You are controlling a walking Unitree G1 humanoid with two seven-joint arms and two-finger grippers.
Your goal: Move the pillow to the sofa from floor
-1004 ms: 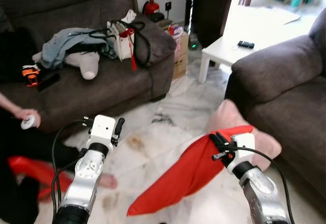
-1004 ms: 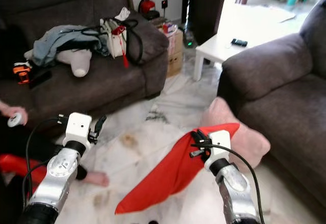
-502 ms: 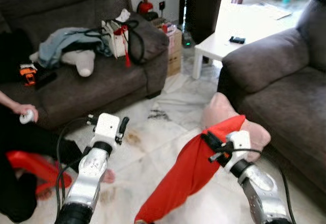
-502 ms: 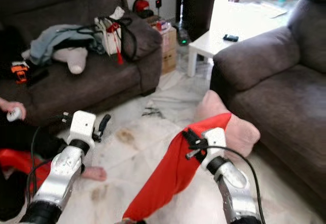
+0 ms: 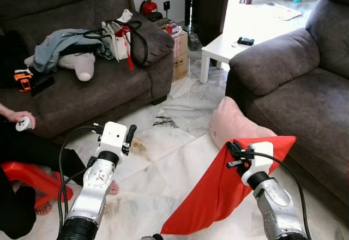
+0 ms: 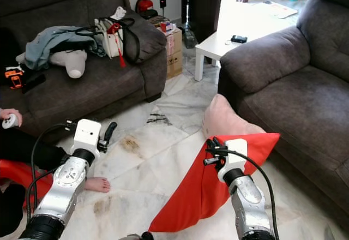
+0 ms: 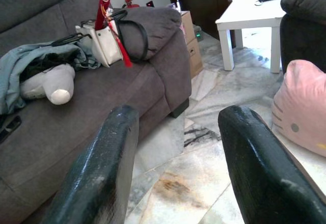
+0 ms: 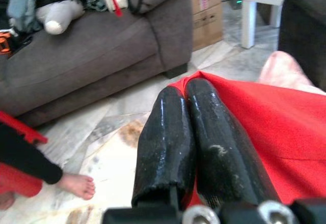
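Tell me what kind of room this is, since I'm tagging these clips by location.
Most likely a home living room: two dark grey sofas, one cluttered sofa on the left and another sofa on the right, a low white table between them, and a marble-look tiled floor.

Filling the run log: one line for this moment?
right gripper: shut on red cloth | left gripper: open, idle | pink pillow: floor by sofa

- Head stereo pair looks forward and down across a marble floor [image 5: 180, 158], between two sofas.
- Each wrist camera looks closely along its own black fingers [image 7: 102, 173], sharing the left sofa [image 8: 91, 56].
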